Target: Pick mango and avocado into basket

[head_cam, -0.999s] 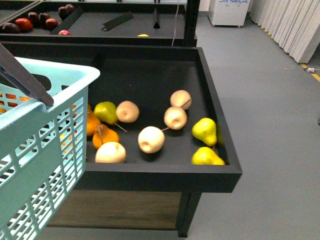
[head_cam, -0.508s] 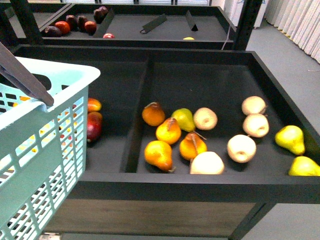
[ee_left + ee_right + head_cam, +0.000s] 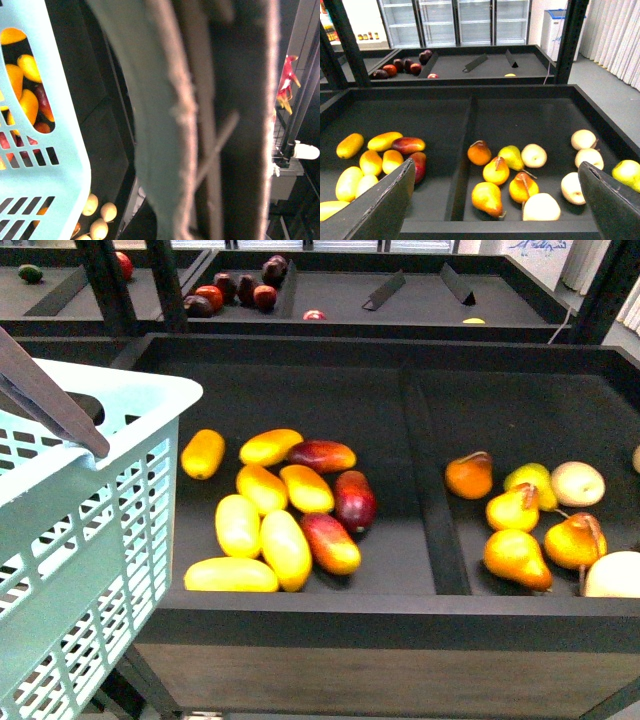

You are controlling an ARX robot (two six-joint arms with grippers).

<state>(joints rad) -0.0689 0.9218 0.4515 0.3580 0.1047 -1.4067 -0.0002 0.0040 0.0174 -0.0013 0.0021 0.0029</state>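
While the front view has the basket (image 3: 110,470) nearest, brown gripper finger across its rim, the mangoes (image 3: 285,548) lie between it and the divider (image 3: 430,490), with pears (image 3: 515,558) beyond the divider. Left wrist: basket wall and gripper finger blurred close-up; the left gripper (image 3: 200,125) holds the basket. Right wrist: right gripper (image 3: 496,169) spread wide and holding nothing, mangoes one side of the divider, pears the other.

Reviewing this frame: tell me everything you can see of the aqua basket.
The basket is pale aqua and looks like plastic, with a rolled rim, rows of slots in its walls and an oval hand opening near the top. It fills the front view's lower left, overlapping the left end of the dark fruit bin. A grey-brown gripper finger crosses its rim. The left gripper carries it, and yellow and red fruit shows through its slots in the left wrist view.
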